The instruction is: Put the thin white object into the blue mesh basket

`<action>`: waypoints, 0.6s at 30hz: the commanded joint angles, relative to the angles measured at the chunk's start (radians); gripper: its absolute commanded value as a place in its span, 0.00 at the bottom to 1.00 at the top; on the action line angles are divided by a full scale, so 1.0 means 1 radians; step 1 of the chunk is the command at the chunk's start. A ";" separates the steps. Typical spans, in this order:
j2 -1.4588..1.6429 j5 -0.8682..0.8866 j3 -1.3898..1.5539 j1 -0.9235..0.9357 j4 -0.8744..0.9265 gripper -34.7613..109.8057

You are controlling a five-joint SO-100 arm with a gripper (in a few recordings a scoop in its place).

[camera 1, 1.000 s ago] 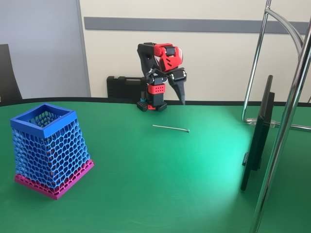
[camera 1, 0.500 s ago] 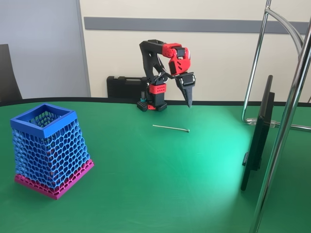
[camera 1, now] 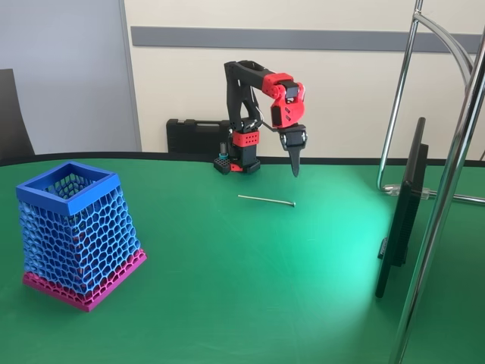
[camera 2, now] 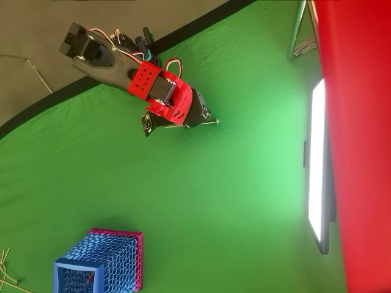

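Note:
The thin white object (camera 1: 265,200) lies flat on the green table, a short way in front of the arm's base. In the overhead view the thin white object (camera 2: 211,123) sticks out from under the wrist, the rest of it covered by the arm. My red and black gripper (camera 1: 295,165) hangs point-down in the air above and just behind the stick's right end, jaws together, holding nothing. From above, the gripper (camera 2: 201,113) sits right over the stick. The blue mesh basket (camera 1: 76,227) stands upright at the near left, far from the gripper; the overhead view shows the basket (camera 2: 101,262) at the bottom left.
A dark monitor (camera 1: 402,216) stands edge-on at the right, with chrome tubes (camera 1: 455,159) around it. A black case (camera 1: 193,136) lies behind the arm's base. The table's dark rim (camera 1: 114,157) runs along the back. Open green surface lies between stick and basket.
The arm has unfolded slightly forward and to the right; the gripper has come down a little above the stick's right end. Stick and basket have stayed put.

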 commanded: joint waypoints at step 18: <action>-0.147 0.150 0.049 0.034 -0.144 0.29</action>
